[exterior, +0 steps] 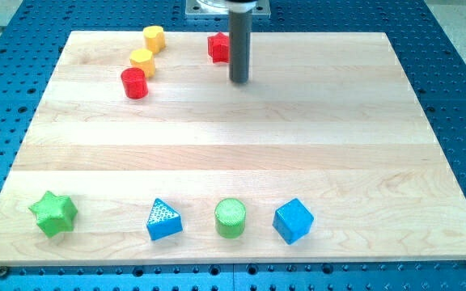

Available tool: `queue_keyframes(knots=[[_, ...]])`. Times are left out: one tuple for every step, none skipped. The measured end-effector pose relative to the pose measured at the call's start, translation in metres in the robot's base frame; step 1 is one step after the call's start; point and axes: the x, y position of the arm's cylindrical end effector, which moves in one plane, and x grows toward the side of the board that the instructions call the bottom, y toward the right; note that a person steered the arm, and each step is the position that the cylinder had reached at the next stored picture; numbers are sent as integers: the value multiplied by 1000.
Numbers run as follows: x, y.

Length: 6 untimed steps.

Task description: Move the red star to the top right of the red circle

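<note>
The red star (pixel 218 47) lies near the view's top, partly hidden behind the dark rod. The red circle (pixel 134 83) stands at the upper left, well to the left of and below the star. My tip (pixel 239 81) rests on the board just right of and below the red star, close to it; I cannot tell whether they touch.
Two yellow blocks (pixel 153 37) (pixel 141 61) stand in a diagonal line above and right of the red circle. Along the view's bottom are a green star (pixel 53 213), a blue triangle (pixel 163 220), a green circle (pixel 230 217) and a blue cube (pixel 293 220). The wooden board (pixel 298 137) lies on a blue perforated table.
</note>
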Motion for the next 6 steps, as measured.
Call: queue_keyframes(knots=[[-49,-5],[-71,-24],[-59,-58],[-79,-65],[-60,-92],[-11,-86]])
